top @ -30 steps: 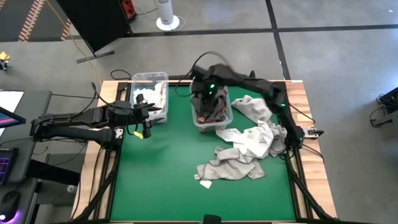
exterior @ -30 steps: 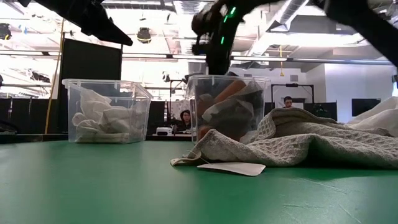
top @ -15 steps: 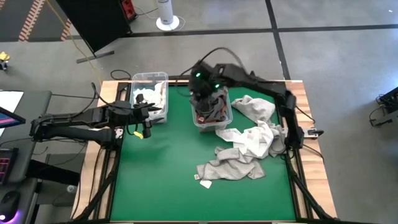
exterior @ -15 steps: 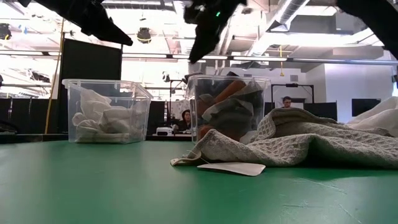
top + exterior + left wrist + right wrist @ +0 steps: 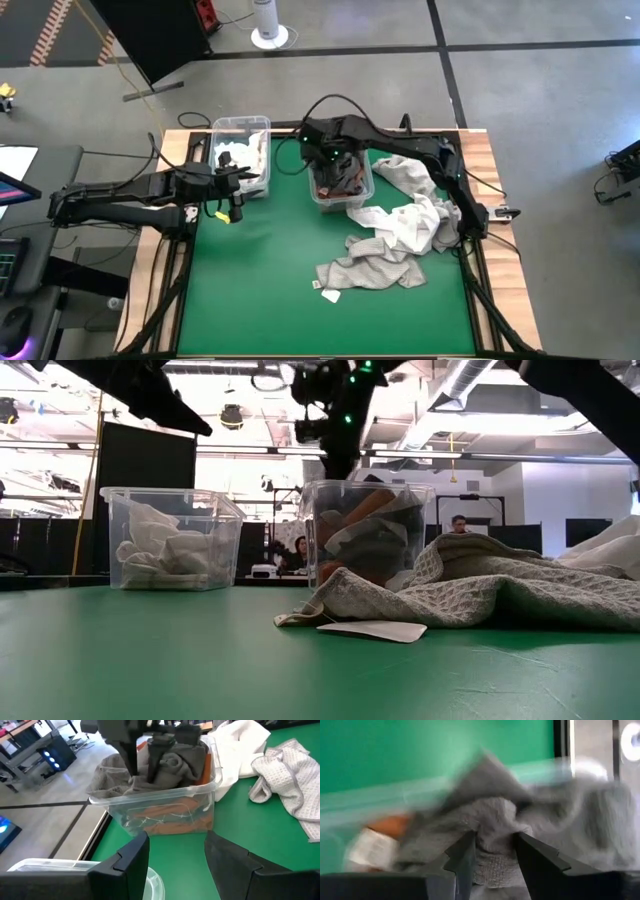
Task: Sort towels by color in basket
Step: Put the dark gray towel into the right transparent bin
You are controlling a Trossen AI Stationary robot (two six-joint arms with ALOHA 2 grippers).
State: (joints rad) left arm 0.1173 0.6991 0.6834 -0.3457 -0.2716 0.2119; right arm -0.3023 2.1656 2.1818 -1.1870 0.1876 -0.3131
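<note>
Looking straight down, the right gripper [image 5: 330,160] hangs over the middle bin [image 5: 341,178], which holds dark grey and rust-orange towels [image 5: 343,180]. The left gripper [image 5: 243,176] waits beside the left bin [image 5: 240,153], which holds white towels [image 5: 240,155]. A heap of loose towels [image 5: 400,225] lies on the green table [image 5: 260,280] to the right of the middle bin, with a grey waffle towel [image 5: 365,268] nearest the front edge.

From table height, the right gripper [image 5: 338,415] sits just above the middle bin [image 5: 365,530], where orange and grey cloth shows through the clear wall. The left bin [image 5: 172,538] stands well apart with pale cloth inside. The grey waffle towel [image 5: 470,590] spreads in front.

Past the left wrist, the left gripper's fingers [image 5: 132,857] stand apart with nothing between them; the middle bin [image 5: 165,810] lies ahead, the right gripper [image 5: 145,750] reaching down to its grey cloth.

Past the right wrist, the fingers [image 5: 462,857] stand a little apart with a fold of dark grey towel [image 5: 492,830] between them; whether they press it I cannot tell.
</note>
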